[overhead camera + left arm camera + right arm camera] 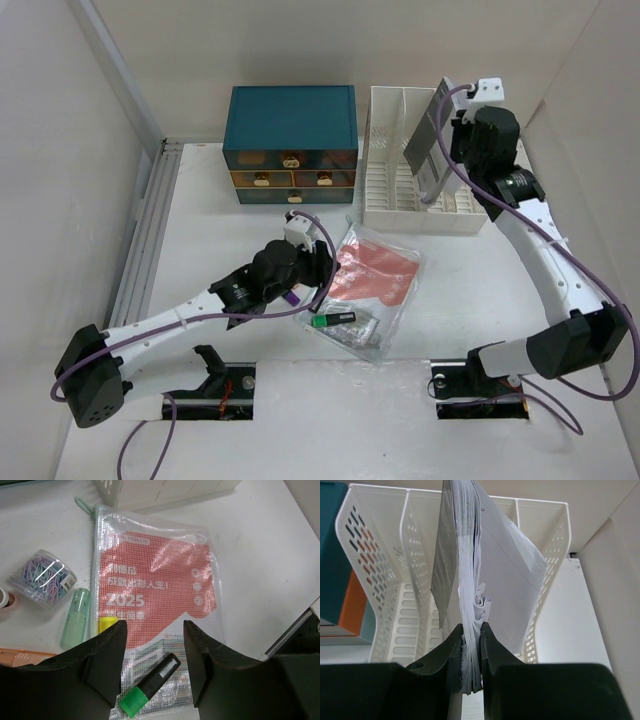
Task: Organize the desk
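Observation:
The white desk (pixel 480 310) holds a clear mesh zip pouch (pixel 378 275) with a red leaflet inside. A black highlighter with a green cap (pixel 333 320) lies on the pouch's near end. My left gripper (pixel 318 264) hovers over the pouch's left edge. In the left wrist view the gripper (pixel 155 630) is open, with the highlighter (pixel 150 684) lying between and below the jaws on the pouch (pixel 155 575). My right gripper (pixel 452 140) is shut on a stack of papers (pixel 426 135), held upright over the white file rack (pixel 395 205). In the right wrist view the gripper (pixel 471 641) pinches the stack (pixel 470 580).
A teal drawer cabinet (pixel 290 140) stands at the back, left of the rack. Left of the pouch lie a clear tub of paper clips (pixel 42 577), a pale green tube (pixel 75 617) and a tape roll (pixel 6 599). The rack's slots (pixel 415 575) sit beneath the papers.

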Controlling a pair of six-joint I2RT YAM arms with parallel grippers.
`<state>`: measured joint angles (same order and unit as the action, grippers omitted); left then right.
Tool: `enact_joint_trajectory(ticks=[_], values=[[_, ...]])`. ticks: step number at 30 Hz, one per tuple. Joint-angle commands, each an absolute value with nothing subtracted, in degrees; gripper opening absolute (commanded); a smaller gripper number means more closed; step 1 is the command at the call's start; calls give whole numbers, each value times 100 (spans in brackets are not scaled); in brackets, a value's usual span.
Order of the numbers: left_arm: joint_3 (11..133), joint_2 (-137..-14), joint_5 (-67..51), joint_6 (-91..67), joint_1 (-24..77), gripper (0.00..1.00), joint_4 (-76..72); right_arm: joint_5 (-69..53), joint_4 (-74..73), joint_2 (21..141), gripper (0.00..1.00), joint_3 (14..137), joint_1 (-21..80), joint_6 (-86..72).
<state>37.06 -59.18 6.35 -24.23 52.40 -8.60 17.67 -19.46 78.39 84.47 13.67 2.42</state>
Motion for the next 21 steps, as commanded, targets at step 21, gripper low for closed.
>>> enact_joint_trajectory(ticks=[21], values=[[3753,-5854,765,-2558,5265,46,-888,4061,755,8929,0,8763,2962,-219]])
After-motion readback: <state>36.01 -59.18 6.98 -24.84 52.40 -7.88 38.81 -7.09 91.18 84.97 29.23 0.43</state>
